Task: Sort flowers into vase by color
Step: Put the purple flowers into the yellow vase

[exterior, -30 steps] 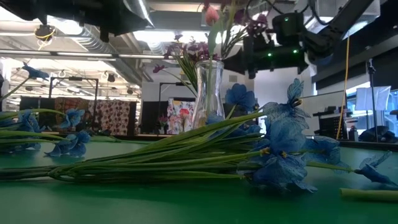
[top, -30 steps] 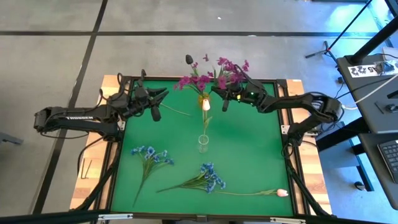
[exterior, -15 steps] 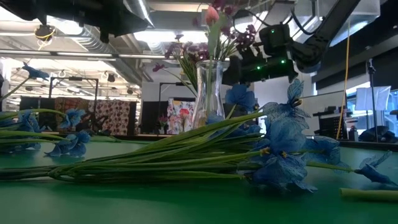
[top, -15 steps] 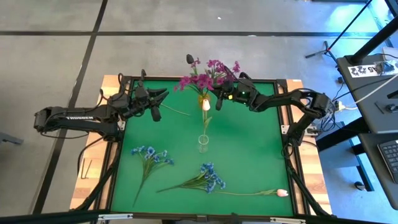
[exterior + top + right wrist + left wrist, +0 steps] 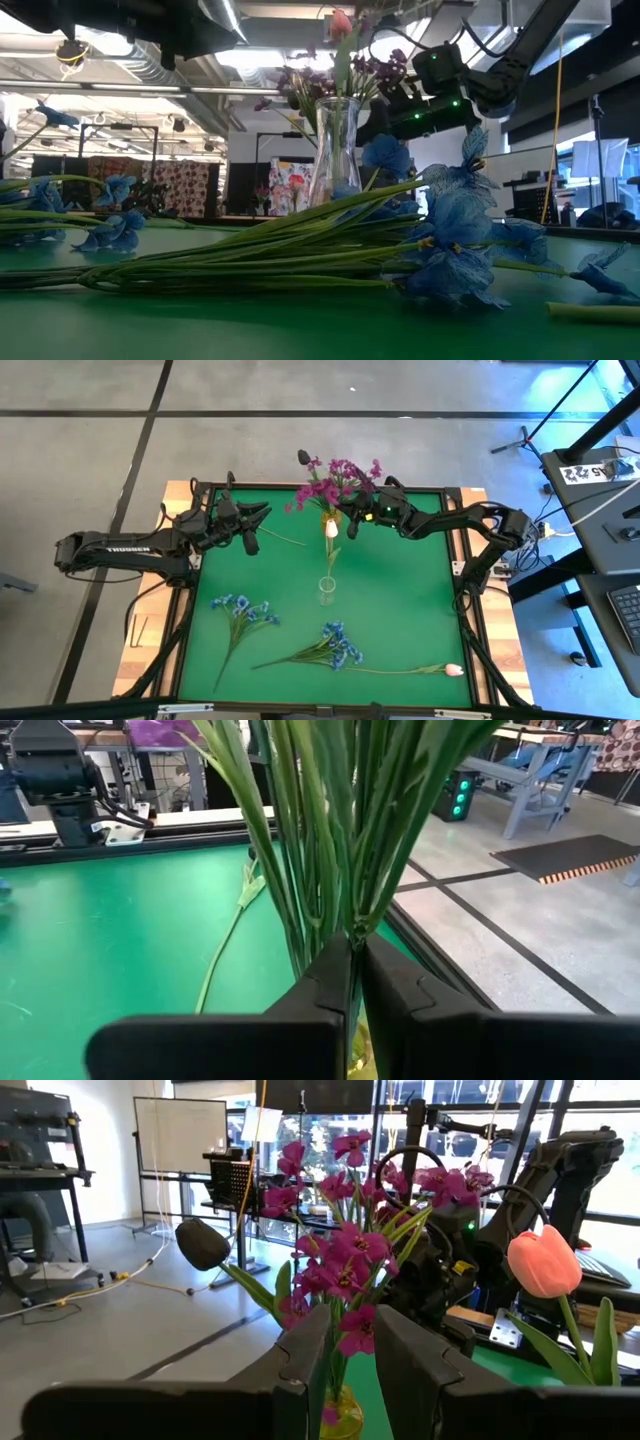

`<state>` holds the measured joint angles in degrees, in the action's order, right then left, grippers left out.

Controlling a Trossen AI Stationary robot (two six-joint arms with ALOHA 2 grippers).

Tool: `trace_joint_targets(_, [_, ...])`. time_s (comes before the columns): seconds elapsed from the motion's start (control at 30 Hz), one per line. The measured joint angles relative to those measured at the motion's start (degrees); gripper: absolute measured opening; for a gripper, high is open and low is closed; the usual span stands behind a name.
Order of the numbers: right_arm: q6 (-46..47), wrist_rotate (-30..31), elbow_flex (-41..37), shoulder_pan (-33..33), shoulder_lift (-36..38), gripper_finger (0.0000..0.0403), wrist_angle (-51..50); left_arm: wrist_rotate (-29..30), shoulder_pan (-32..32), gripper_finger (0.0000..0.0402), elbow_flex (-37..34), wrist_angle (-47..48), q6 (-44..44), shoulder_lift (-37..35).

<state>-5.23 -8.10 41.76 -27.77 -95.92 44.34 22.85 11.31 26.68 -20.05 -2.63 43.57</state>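
Note:
A vase [image 5: 328, 520] at the table's far middle holds magenta sprays [image 5: 325, 485] and a near-black tulip [image 5: 304, 457]. My right gripper [image 5: 349, 513] is beside the vase on its right, shut on green stems of a magenta spray [image 5: 355, 468]. My left gripper [image 5: 262, 512] waits at the far left, slightly open and empty, pointing at the vase [image 5: 340, 1415]. Two blue sprays [image 5: 240, 610] [image 5: 335, 645] and a pink tulip [image 5: 455, 670] lie flat on the green mat near the front. My right gripper pinches a bunch of several green stems [image 5: 350, 920] between its two fingers, well below the blossoms. The fingers come about level from the table's right and lie across the stems. The stems stand upright above the fingers, blossoms over the vase; their lower ends are hidden.
A small clear vase [image 5: 327, 590] stands at the mat's middle. A loose green stem [image 5: 285, 540] lies near my left gripper. The mat's raised frame [image 5: 455, 560] runs round the edge. Bare mat shows to the left and right of the middle.
My right gripper has come down a little beside the vase, carrying the magenta spray. The spray's blossoms now stand over the vase with the other magenta flowers, where before they were a little farther right.

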Motion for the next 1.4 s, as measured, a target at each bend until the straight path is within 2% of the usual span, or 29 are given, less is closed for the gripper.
trace_joint_targets(0.37, [-0.72,-0.04,0.00,0.00,0.00,0.0026,0.07,0.00,0.00,0.0075,0.00,0.07,-0.22,0.00])
trace_joint_targets(0.77, [-1.08,-0.07,0.00,0.00,0.00,0.0160,0.07,0.02,0.02,0.0075,0.02,0.09,-0.22,0.02])
trace_joint_targets(1.13, [-1.18,-0.36,-0.02,0.00,1.79,0.0220,-0.48,0.00,0.00,0.0075,0.02,0.97,-0.22,0.01])
trace_joint_targets(1.4, [-1.48,-0.42,-0.02,0.00,8.78,0.0267,-9.06,0.01,0.02,0.0075,0.02,1.53,-0.22,0.02])
